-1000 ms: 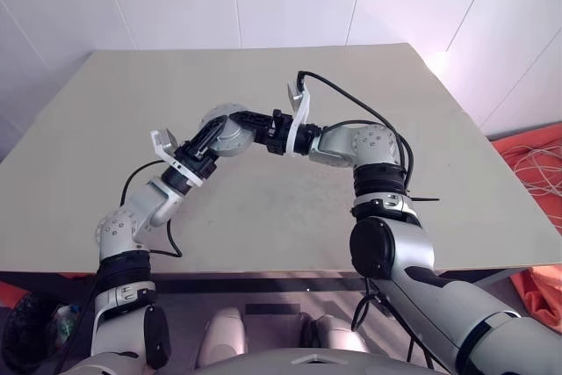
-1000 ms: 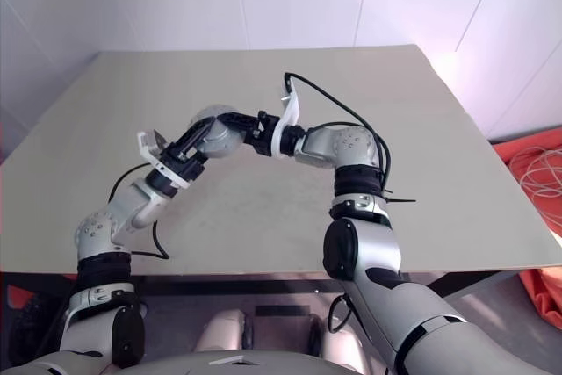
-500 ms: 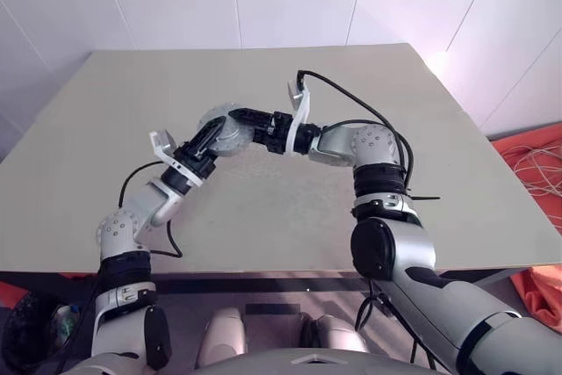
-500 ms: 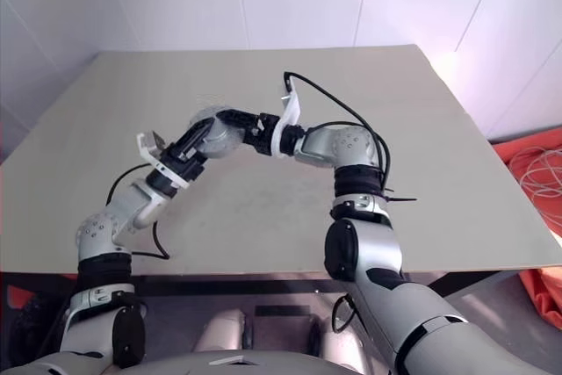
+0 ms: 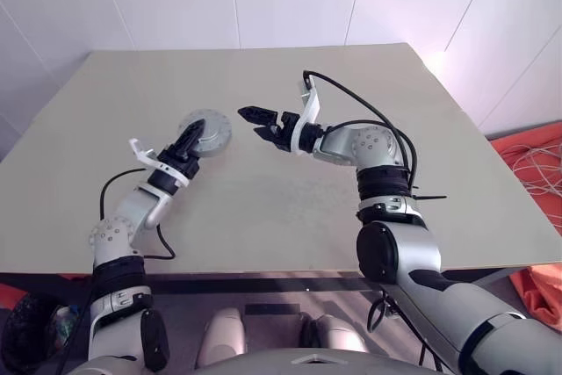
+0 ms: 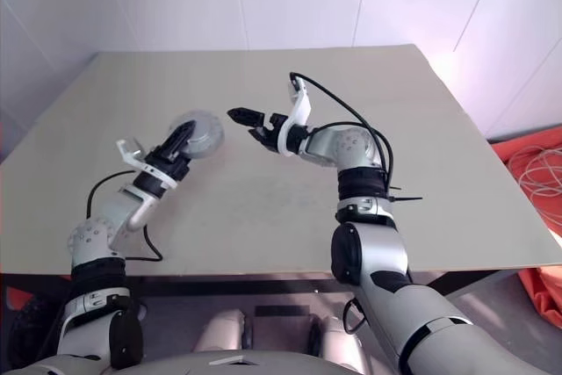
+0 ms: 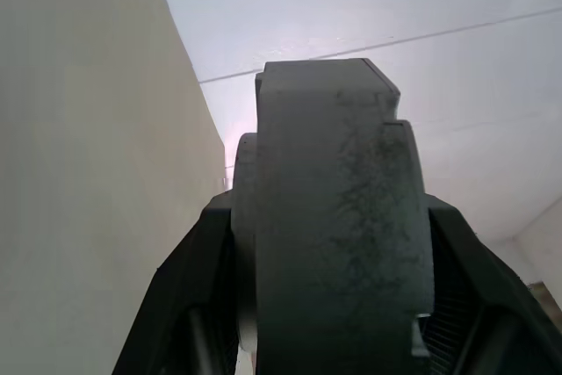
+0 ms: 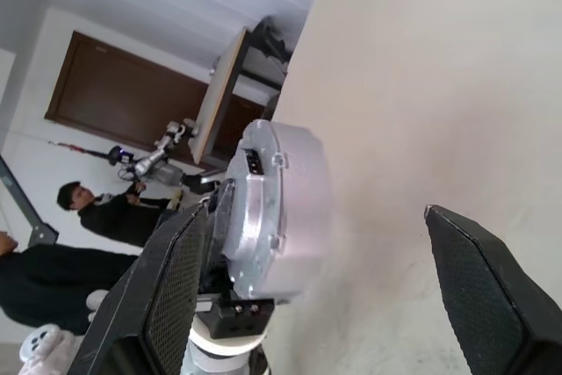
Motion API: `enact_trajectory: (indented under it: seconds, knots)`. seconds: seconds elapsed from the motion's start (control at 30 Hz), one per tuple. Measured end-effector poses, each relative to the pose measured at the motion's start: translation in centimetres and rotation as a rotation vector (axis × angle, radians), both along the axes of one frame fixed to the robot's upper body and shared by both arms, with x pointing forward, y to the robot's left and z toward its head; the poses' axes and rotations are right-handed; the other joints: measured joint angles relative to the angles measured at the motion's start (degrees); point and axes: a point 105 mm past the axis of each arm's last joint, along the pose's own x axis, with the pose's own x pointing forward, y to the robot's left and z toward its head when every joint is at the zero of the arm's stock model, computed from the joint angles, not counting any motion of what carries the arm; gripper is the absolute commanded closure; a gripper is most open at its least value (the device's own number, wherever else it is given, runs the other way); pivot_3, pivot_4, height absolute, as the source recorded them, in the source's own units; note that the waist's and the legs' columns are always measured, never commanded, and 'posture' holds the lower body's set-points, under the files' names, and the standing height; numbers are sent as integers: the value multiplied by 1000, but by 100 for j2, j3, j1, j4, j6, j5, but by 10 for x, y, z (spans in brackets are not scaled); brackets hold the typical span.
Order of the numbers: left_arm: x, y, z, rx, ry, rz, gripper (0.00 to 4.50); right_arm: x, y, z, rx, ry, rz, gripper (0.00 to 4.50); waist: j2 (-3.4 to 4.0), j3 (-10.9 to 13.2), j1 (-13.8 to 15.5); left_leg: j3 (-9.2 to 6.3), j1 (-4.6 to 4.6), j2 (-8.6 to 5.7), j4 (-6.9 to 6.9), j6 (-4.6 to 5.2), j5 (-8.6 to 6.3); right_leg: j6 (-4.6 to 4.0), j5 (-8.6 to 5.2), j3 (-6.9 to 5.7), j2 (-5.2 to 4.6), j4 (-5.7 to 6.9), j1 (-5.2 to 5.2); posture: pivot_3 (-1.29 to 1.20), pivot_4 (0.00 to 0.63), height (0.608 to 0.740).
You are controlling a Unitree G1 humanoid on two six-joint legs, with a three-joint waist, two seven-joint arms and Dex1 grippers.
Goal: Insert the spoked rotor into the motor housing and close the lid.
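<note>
My left gripper is shut on the rim of the round silver-grey motor housing and holds it tilted above the left part of the table. The face turned to me is grey with a raised round centre, the lid. In the right wrist view the housing shows edge-on as a thick silver drum. In the left wrist view its dark edge stands between the left fingers. My right gripper hangs open a short way to the right of the housing, apart from it, with nothing between its fingers. The spoked rotor is hidden.
The beige table spreads under both arms, its front edge near me and a white wall behind it. Orange cloth and cables lie on the floor off the right edge. A person stands far off in the room.
My right gripper has opened, let go of the housing and drawn back to the right. My left arm has swung left and down, carrying the housing away.
</note>
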Motion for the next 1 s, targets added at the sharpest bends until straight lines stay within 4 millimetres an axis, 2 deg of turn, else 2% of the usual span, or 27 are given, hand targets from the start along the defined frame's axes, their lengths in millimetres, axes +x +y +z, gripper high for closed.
enact_trajectory:
  seconds: [0.2,0.4,0.73,0.83,0.93,1.0]
  knots:
    - [-9,32,-29,18,130,156,2411,4,-14,-3,-20,1,-35,33,-4,-1,2,-1,1,0,1,0,0,1,0,-1,0,0,3,0,0,740]
    - [-27,39,-66,42,276,220,2411,7,-21,-3,-27,1,-55,33,-21,0,9,-1,5,2,3,0,0,22,-12,-1,0,-1,10,0,0,740]
    - [-31,53,-71,85,303,309,2411,6,-21,-8,-33,18,-54,33,-31,-3,-13,-1,17,3,4,-1,1,28,-15,0,1,-1,27,0,0,740]
    - [-29,60,-75,101,312,333,1437,6,-21,-10,-34,27,-54,0,-31,-3,-32,0,24,6,3,-1,1,30,-18,0,3,-1,44,0,0,740]
    - [-22,66,-74,97,303,355,485,6,-20,-12,-34,34,-53,0,-30,-2,-39,3,96,11,-11,-13,7,13,-34,1,8,-2,95,0,0,740]
    - [-18,69,-73,100,306,369,16,6,-20,-12,-34,35,-52,0,-29,-2,-48,6,159,16,-25,-22,12,13,-36,0,12,-12,157,0,0,740]
